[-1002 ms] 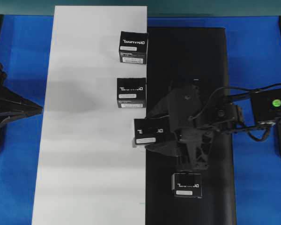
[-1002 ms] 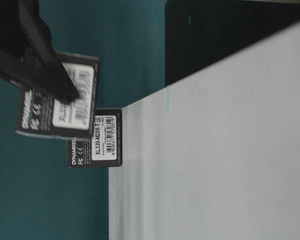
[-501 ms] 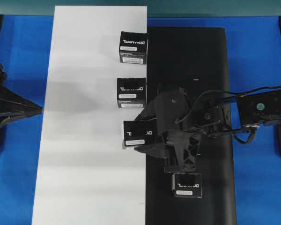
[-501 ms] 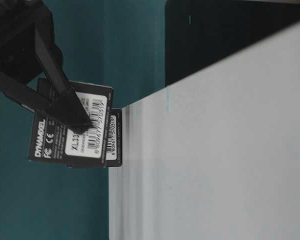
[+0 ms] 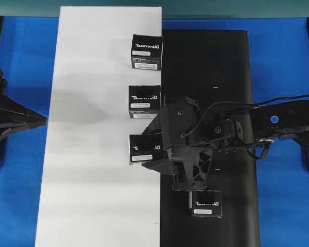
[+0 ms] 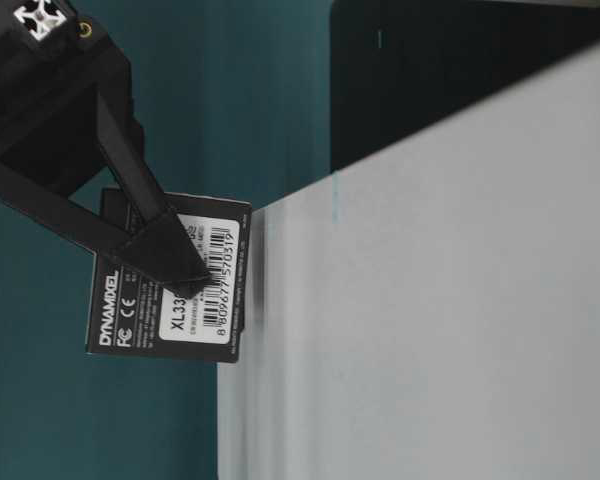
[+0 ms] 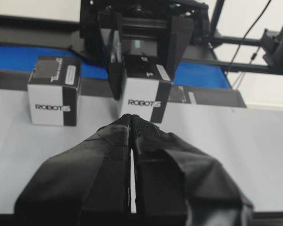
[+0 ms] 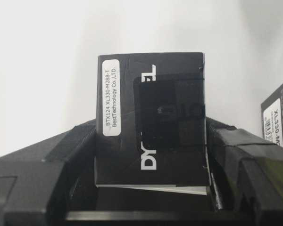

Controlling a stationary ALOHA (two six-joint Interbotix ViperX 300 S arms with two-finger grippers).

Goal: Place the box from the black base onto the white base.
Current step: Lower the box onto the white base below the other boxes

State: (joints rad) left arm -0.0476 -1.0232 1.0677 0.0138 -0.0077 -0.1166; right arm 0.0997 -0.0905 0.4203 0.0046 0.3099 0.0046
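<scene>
right gripper (image 5: 147, 149): grasping matte cuboid box (image 5: 145, 148) | left gripper (image 7: 131, 123): clenched | smooth white base (image 5: 92, 154)

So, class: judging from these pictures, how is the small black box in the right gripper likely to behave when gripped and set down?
The box probably stays stiff: its faces look flat and square between the right gripper fingers. It seems light, since a side pinch alone carries it. Its flat faces suggest it would sit steady on the white base, like its neighbours, rather than roll.

Left gripper (image 7: 131, 123), lower centre: fingertips pressed together. Right gripper (image 7: 144, 70), upper centre: jaws clamped on a box (image 7: 144, 94) marked ROBOTIS, over the white base (image 7: 236, 141). Second box (image 7: 54, 92), upper left, standing on it.
</scene>
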